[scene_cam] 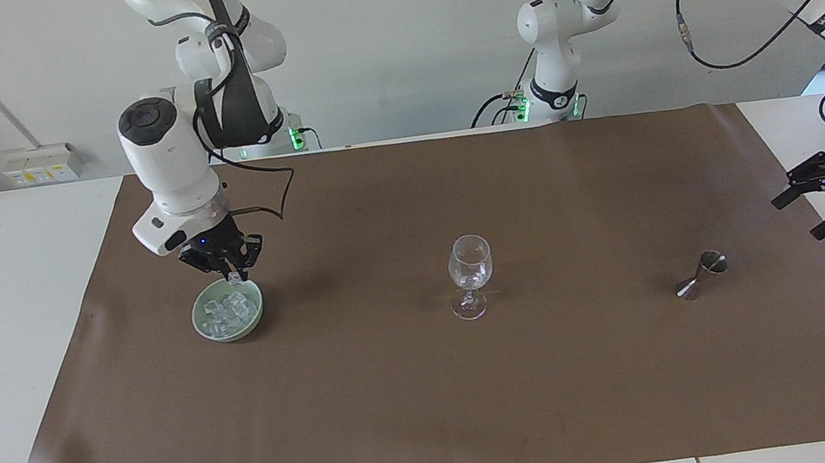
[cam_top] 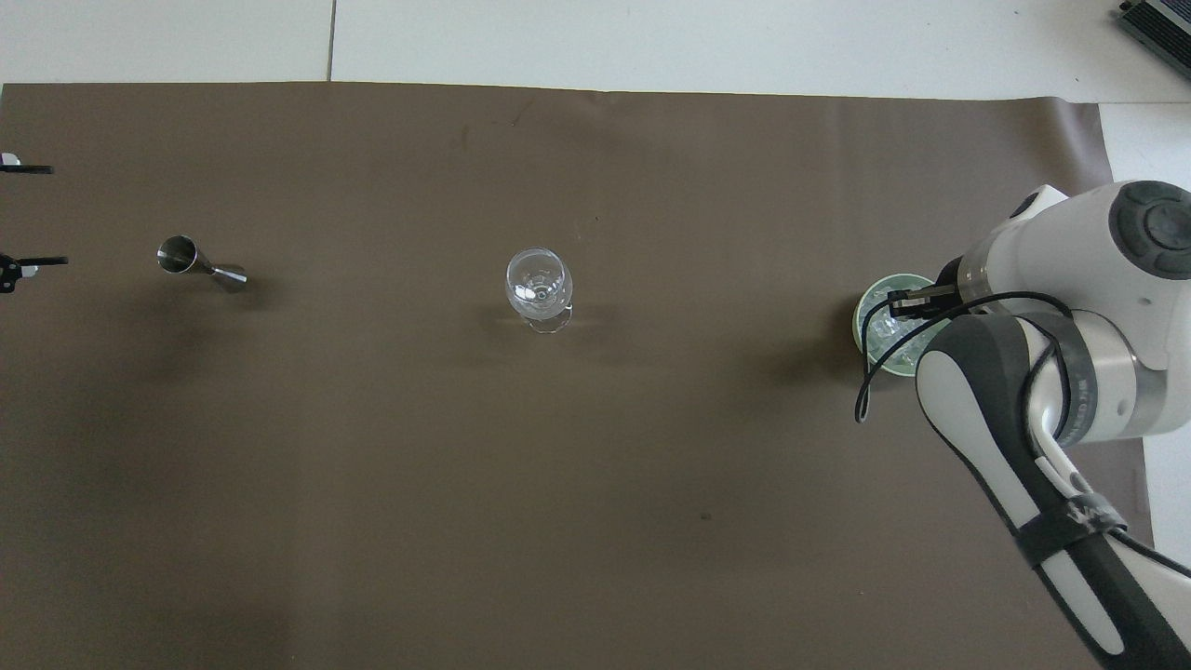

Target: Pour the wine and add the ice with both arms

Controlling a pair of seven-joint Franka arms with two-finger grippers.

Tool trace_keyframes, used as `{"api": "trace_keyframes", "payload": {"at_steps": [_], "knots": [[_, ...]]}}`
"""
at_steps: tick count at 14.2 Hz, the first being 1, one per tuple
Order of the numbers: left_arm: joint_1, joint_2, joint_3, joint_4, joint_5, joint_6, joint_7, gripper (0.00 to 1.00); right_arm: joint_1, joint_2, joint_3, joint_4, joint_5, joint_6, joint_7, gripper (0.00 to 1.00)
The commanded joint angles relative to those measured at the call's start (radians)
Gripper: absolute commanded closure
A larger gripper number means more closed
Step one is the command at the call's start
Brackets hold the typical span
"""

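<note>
A green bowl (scene_cam: 196, 320) (cam_top: 863, 308) of ice (scene_cam: 230, 310) sits toward the right arm's end of the table. Just above it hangs my right gripper (scene_cam: 234, 279), shut on a small clear ice cube; in the overhead view the arm hides it. A clear stemmed wine glass (scene_cam: 470, 272) (cam_top: 538, 284) stands upright mid-table; I cannot tell whether it holds wine. My left gripper (scene_cam: 800, 218) (cam_top: 35, 215) is open and empty in the air, off to the side of a steel jigger (scene_cam: 703, 274) (cam_top: 197, 262).
A brown mat (scene_cam: 433, 388) covers most of the white table. The jigger stands upright on the mat toward the left arm's end. Black cables hang from both arms.
</note>
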Motion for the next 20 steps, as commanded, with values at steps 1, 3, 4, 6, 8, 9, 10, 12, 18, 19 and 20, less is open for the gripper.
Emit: {"api": "trace_keyframes", "payload": {"at_steps": [1, 3, 4, 6, 8, 9, 10, 12, 18, 19, 20], "knots": [[-0.015, -0.026, 0.014, 0.032, 0.05, -0.016, 0.068, 0.0, -0.004, 0.009, 0.055, 0.083, 0.007, -0.035, 0.14, 1.0], [-0.037, -0.063, 0.007, 0.046, 0.141, -0.018, 0.158, 0.0, -0.006, 0.022, 0.096, 0.136, 0.009, -0.045, 0.24, 1.0], [-0.051, -0.085, 0.005, 0.046, 0.175, -0.016, 0.197, 0.0, -0.004, 0.028, 0.108, 0.154, 0.033, -0.046, 0.254, 1.0], [-0.066, -0.115, -0.012, 0.046, 0.24, -0.013, 0.24, 0.0, 0.018, 0.038, 0.131, 0.195, 0.097, -0.037, 0.306, 1.0], [-0.068, -0.157, -0.059, 0.046, 0.319, -0.009, 0.286, 0.0, 0.061, 0.061, 0.132, 0.24, 0.121, -0.017, 0.387, 1.0], [-0.068, -0.174, -0.084, 0.046, 0.367, -0.007, 0.311, 0.0, 0.078, 0.083, 0.132, 0.273, 0.122, -0.017, 0.417, 1.0], [-0.068, -0.192, -0.104, 0.046, 0.415, -0.007, 0.347, 0.0, 0.104, 0.103, 0.132, 0.304, 0.122, -0.017, 0.461, 1.0], [-0.068, -0.232, -0.142, 0.046, 0.484, -0.009, 0.445, 0.0, 0.146, 0.137, 0.132, 0.349, 0.122, -0.016, 0.539, 1.0], [-0.069, -0.3, -0.268, 0.046, 0.675, -0.009, 0.555, 0.0, 0.255, 0.19, 0.144, 0.423, 0.122, 0.058, 0.731, 1.0], [-0.069, -0.318, -0.298, 0.044, 0.714, -0.009, 0.567, 0.0, 0.264, 0.193, 0.15, 0.423, 0.13, 0.063, 0.743, 1.0], [-0.069, -0.324, -0.325, 0.04, 0.741, -0.005, 0.569, 0.0, 0.266, 0.2, 0.153, 0.423, 0.136, 0.064, 0.75, 1.0]]}}
